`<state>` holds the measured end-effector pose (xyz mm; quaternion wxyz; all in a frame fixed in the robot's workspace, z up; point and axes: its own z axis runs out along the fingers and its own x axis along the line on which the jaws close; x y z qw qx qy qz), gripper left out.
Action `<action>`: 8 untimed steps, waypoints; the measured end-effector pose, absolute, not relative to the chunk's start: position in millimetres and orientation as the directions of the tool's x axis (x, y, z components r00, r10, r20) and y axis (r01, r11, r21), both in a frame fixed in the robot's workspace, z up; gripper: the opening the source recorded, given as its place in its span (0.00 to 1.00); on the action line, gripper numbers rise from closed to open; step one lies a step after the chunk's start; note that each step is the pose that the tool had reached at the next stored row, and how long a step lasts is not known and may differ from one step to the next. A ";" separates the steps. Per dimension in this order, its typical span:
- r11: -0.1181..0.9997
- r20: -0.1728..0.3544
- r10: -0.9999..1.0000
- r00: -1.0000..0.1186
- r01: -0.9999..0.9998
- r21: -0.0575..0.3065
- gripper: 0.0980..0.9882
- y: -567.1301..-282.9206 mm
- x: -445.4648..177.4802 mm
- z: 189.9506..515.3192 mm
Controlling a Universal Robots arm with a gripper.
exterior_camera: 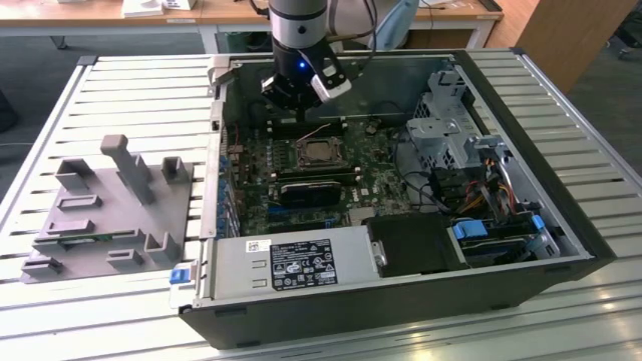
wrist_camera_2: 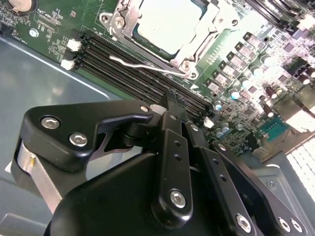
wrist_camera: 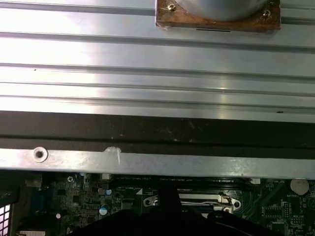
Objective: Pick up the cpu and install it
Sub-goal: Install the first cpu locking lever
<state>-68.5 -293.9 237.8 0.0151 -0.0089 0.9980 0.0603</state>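
Cpu (wrist_camera_2: 165,22) is already lying seated in the motherboard socket (exterior_camera: 319,154), its retention lever (wrist_camera_2: 147,66) apparently not yet latched. Nothing is being held by the tool (exterior_camera: 304,113), its fingers (wrist_camera_2: 172,110) drawn narrow, hovering just beside the socket.

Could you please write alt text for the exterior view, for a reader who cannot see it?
The robot arm's hand hangs inside an open computer case, above the cpu seated in its motherboard socket. A grey holder block lies on the slatted table at the view's left.
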 end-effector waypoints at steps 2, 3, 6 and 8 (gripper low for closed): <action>0.993 -0.031 -0.016 -0.999 -0.019 0.120 0.01 -293.9 -66.6 236.3; 0.993 -0.031 -0.016 -0.999 -0.020 0.120 0.01 -293.9 -65.9 235.7; 0.993 -0.031 -0.016 -0.999 -0.019 0.120 0.01 -293.9 -65.6 234.6; 0.993 -0.031 -0.016 -0.999 -0.019 0.120 0.01 -293.9 -65.5 234.1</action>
